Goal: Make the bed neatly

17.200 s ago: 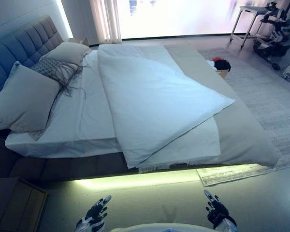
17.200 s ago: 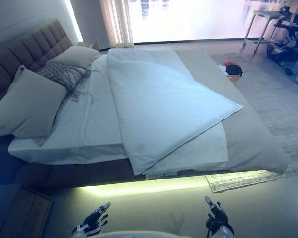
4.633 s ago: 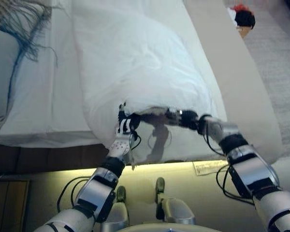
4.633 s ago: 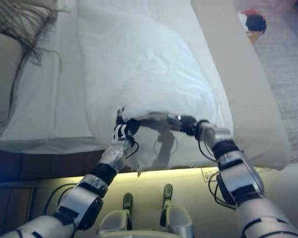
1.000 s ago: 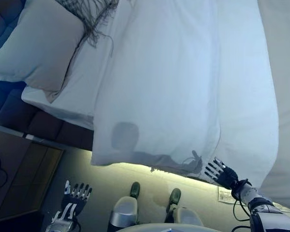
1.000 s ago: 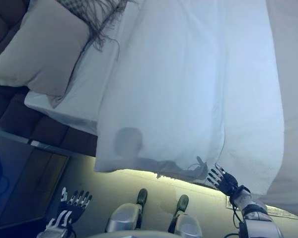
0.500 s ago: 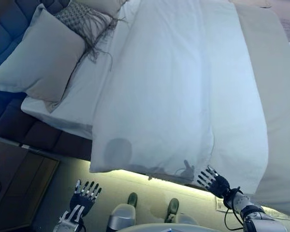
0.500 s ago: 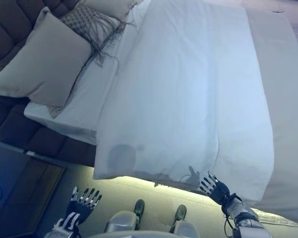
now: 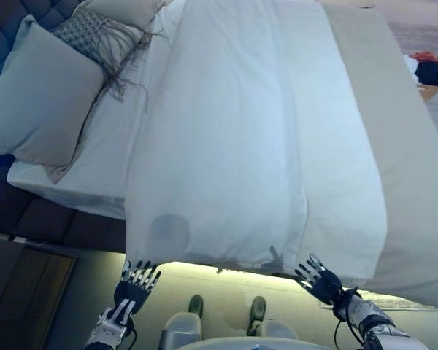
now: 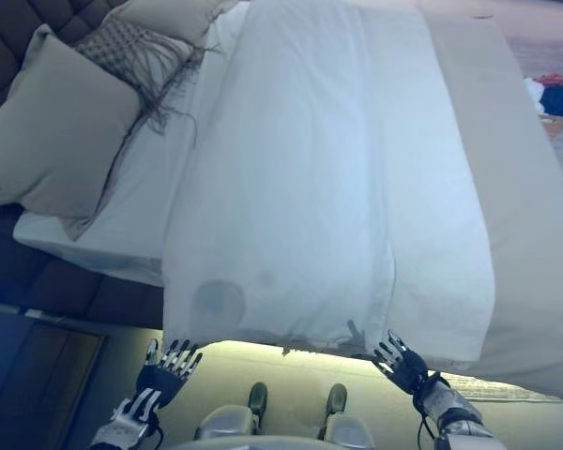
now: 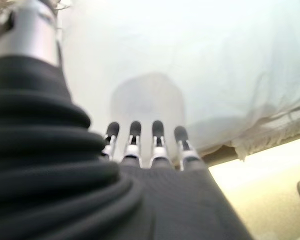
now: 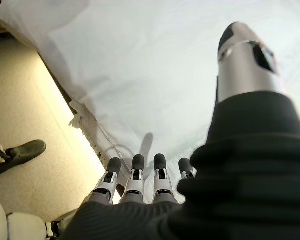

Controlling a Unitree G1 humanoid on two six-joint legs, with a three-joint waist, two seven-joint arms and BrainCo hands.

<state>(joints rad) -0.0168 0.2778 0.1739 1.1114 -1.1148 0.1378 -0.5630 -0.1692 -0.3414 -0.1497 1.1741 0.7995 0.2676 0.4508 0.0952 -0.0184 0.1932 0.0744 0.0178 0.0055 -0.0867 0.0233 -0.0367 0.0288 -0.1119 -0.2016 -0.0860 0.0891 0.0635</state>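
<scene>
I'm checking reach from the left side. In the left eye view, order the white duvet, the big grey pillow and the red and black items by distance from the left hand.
From the left hand:
1. White duvet, its edge just ahead.
2. Big grey pillow, by the headboard.
3. Red and black items, beyond the bed's far right side.

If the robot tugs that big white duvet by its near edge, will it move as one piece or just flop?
Probably flop: the white duvet drapes limply over the bed's near side and shows soft creases, so a tug would likely bunch it. It looks puffy, so probably light for its size. Both the left hand and right hand are open below its hem.
</scene>
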